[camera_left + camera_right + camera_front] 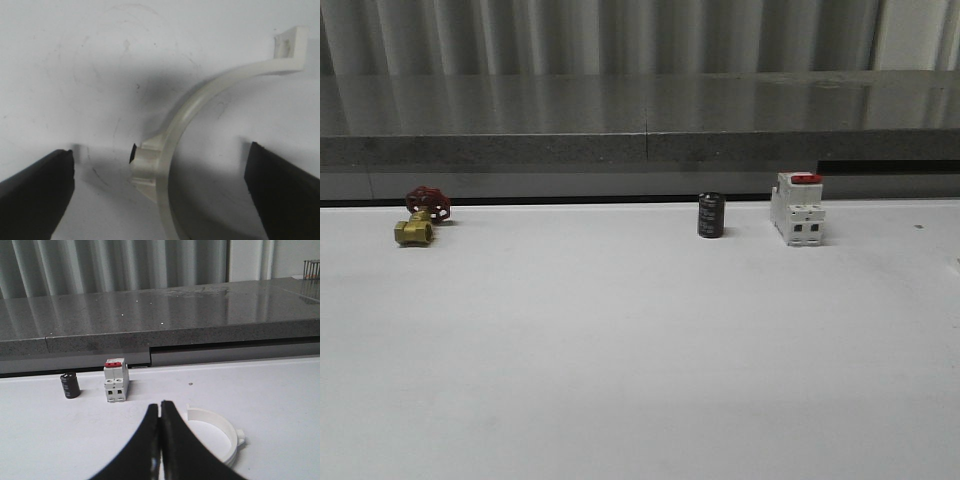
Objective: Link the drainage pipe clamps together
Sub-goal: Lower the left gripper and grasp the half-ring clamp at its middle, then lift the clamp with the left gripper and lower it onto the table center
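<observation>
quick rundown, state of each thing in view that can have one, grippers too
left gripper: open, fingers either side of a clamp half
clamp half at the left gripper: lying on the table, not gripped, not joined to the other
right gripper: shut, holding nothing
clamp half behind the right gripper: lying on the table, loose
breaker: upright, red top up
black cylinder: standing on end
brass valve: resting on the table, red handwheel toward the back

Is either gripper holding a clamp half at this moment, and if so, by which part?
Nothing is held. The left gripper is open, straddling a clamp half without touching it. The right gripper is shut on nothing, the other clamp half lying beyond it.
</observation>
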Controlling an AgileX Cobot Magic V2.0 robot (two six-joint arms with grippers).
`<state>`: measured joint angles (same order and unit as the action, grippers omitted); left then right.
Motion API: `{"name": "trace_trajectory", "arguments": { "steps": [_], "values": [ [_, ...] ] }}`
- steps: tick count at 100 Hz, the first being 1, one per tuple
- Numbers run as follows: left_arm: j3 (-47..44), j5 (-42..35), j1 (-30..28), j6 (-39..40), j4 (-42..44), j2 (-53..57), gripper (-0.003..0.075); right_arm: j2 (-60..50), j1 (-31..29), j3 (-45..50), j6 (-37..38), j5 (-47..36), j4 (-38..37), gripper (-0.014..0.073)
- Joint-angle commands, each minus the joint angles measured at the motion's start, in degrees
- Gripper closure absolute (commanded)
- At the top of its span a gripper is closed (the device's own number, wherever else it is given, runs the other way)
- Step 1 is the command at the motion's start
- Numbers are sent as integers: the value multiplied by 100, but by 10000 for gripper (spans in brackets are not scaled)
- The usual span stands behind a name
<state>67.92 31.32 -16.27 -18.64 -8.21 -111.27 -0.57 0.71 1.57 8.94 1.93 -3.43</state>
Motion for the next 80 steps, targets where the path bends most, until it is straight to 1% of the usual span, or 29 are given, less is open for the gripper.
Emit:
{"name": "trace_trajectory", "arguments": {
  "steps": [1,7,12,15,17,22,24,25,26,29,35,39,46,61,75,80],
  "values": [
    [161,-175,-8,-26,-34,268,95,-83,-35,-98,-19,-476,-31,661],
    [161,-167,-8,-26,-34,268,148,-83,-35,-98,-19,-476,-31,661],
    [161,-144,-8,-26,-34,268,214,-83,-35,-98,-19,-476,-31,661],
    [161,-138,-8,-26,-34,268,274,-83,-35,-98,-19,-476,-31,661],
    [161,-138,-8,-26,-34,268,300,-83,-35,-98,-19,-476,-31,661],
    [161,-129,-8,-26,-34,268,414,-83,-35,-98,-19,-476,-31,661],
    [161,-129,-8,-26,-34,268,443,-83,-35,-98,-19,-476,-31,661],
    [161,-129,-8,-26,-34,268,487,-83,-35,-98,-19,-476,-31,661],
    [161,-129,-8,-26,-34,268,487,-83,-35,-98,-19,-476,-31,661],
    [161,-115,-8,-26,-34,268,558,-83,-35,-98,-19,-476,-31,661],
    [161,-112,-8,-26,-34,268,660,-83,-35,-98,-19,-476,-31,661],
    [161,-90,-8,-26,-34,268,707,-83,-35,-98,-19,-476,-31,661],
    [161,-49,-8,-26,-58,284,742,-83,-35,-98,-19,-476,-31,661],
    [161,180,74,-26,-333,504,741,-83,-35,-98,-19,-476,-31,661],
    [161,517,398,-15,-734,1009,741,-83,-35,-98,-19,-476,-31,661],
    [161,644,569,101,-846,1218,741,-83,-35,-98,-19,-476,-31,661]
  ]
}}
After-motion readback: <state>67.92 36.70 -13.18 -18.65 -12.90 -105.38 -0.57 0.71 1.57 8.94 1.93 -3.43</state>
